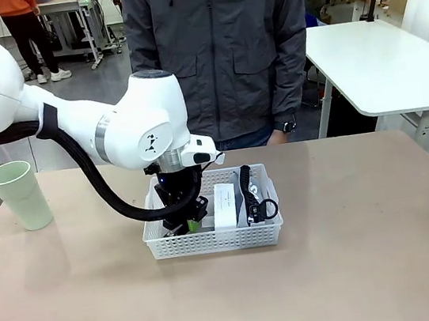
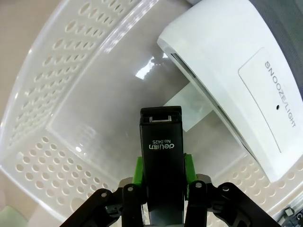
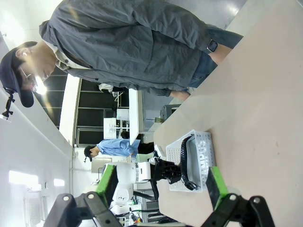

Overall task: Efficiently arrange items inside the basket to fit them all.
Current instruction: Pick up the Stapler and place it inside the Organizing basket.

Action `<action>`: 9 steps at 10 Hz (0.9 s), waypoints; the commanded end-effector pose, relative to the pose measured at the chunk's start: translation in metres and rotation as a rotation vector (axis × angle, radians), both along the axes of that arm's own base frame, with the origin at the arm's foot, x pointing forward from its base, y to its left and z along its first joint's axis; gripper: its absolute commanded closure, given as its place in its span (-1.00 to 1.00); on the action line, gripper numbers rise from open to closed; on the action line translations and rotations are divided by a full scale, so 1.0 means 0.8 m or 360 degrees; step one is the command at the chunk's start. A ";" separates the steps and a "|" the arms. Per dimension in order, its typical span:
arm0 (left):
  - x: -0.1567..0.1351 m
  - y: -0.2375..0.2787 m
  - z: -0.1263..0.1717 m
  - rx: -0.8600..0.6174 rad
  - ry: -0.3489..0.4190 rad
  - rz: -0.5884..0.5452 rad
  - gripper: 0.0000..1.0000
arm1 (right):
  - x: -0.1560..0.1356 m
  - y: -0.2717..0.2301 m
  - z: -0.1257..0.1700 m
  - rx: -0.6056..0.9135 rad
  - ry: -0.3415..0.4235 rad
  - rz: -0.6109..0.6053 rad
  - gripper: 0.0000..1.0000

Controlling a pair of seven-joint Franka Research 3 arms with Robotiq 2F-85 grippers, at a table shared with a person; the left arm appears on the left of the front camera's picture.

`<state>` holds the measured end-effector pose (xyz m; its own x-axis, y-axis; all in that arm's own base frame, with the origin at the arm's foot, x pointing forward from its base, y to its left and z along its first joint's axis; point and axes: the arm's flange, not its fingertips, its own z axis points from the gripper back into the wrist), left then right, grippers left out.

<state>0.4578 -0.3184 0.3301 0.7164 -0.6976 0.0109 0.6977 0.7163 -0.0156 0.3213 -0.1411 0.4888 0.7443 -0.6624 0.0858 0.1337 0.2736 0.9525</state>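
My left gripper [image 2: 163,172] is shut on the black stapler [image 2: 161,151], holding it upright just above the floor of the white basket [image 2: 52,94]. In the front view the left gripper [image 1: 183,219] reaches down into the left end of the basket [image 1: 210,242]. The white flat box [image 1: 224,204] stands on edge in the middle, printed side facing my left wrist camera [image 2: 236,80]. The grey pouch [image 1: 257,190] with its black strap fills the right end. The pale green cup [image 1: 19,194] stands upright on the table far left. My right gripper [image 3: 162,182] hangs open and holds nothing, far from the basket [image 3: 201,158].
A person [image 1: 219,48] in a grey jacket stands at the table's far edge, right behind the basket, hands down by the table edge. A white table [image 1: 376,58] stands at the back right. Bare tabletop [image 1: 368,227] surrounds the basket on the right and in front.
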 end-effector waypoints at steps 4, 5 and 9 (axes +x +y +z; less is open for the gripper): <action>0.000 -0.006 0.002 0.0029 -0.0037 -0.0012 0.26 | 0.002 0.001 0.005 0.0052 -0.0010 -0.0017 -1.00; 0.000 -0.006 0.002 0.0033 -0.0036 -0.0011 -0.21 | 0.002 0.001 0.005 0.0052 -0.0010 -0.0017 -1.00; -0.001 -0.006 0.003 0.0024 -0.0063 -0.0021 -1.00 | 0.002 0.001 0.005 0.0052 -0.0010 -0.0017 -1.00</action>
